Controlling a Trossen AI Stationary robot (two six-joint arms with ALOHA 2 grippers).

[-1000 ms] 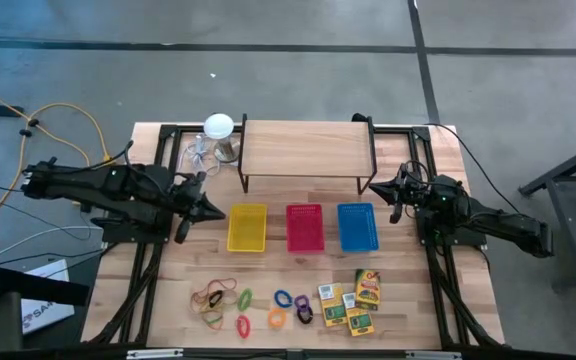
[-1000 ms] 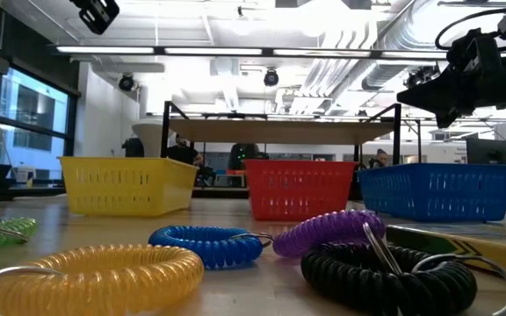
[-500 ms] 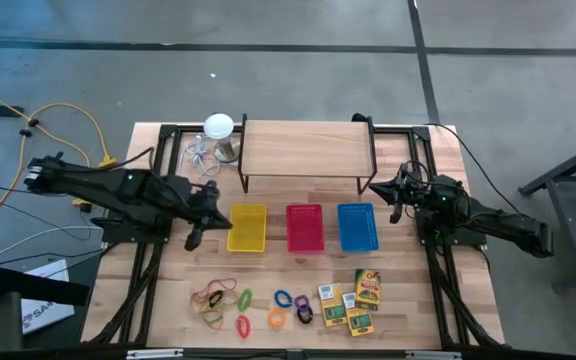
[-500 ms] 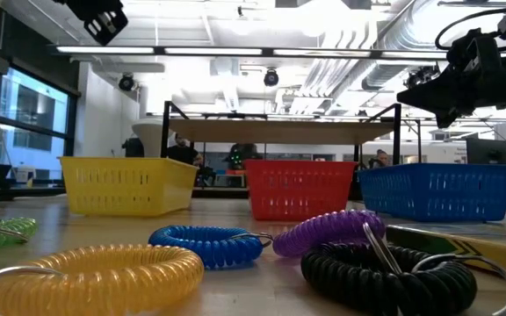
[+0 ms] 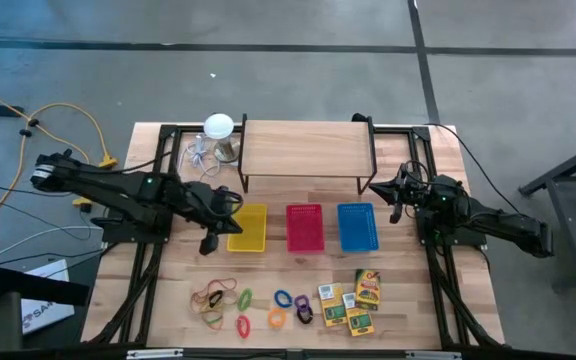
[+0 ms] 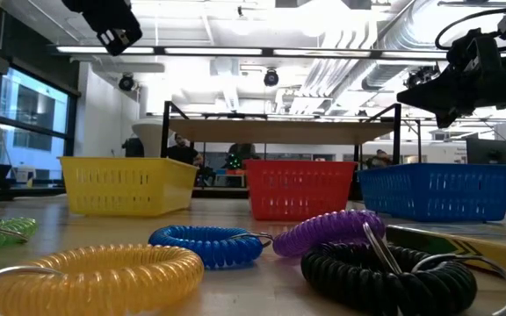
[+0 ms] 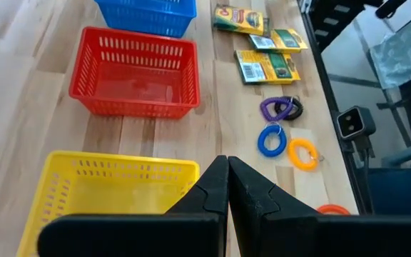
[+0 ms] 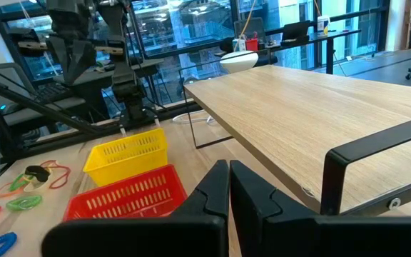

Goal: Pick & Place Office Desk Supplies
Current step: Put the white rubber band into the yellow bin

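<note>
Three baskets stand in a row mid-table in front of the shelf [image 5: 306,147]: one yellow [image 5: 247,228], one red [image 5: 304,227], one blue [image 5: 357,226]; all three look bare inside where visible. The supplies lie in a band along the near edge, well apart from the baskets. At the left of that band is a loose cluster of rubber bands [image 5: 213,297] in orange, yellow and green; their number cannot be told. Next come coil rings [image 5: 284,300]: the low view shows one yellow [image 6: 104,268], one blue [image 6: 205,244], one purple [image 6: 328,232] and one black [image 6: 380,274], the purple and black touching; the high view adds a red one [image 5: 242,325] and a green one [image 5: 245,298]. Right of the rings lie three card boxes [image 5: 353,299], close together. The left gripper [image 5: 208,245] hangs in the air at the near-left corner of the yellow basket, jaws pressed together, holding nothing. The right gripper [image 5: 396,205] waits just right of the blue basket, jaws likewise closed and empty. A white round-topped object [image 5: 218,127] stands left of the shelf.
</note>
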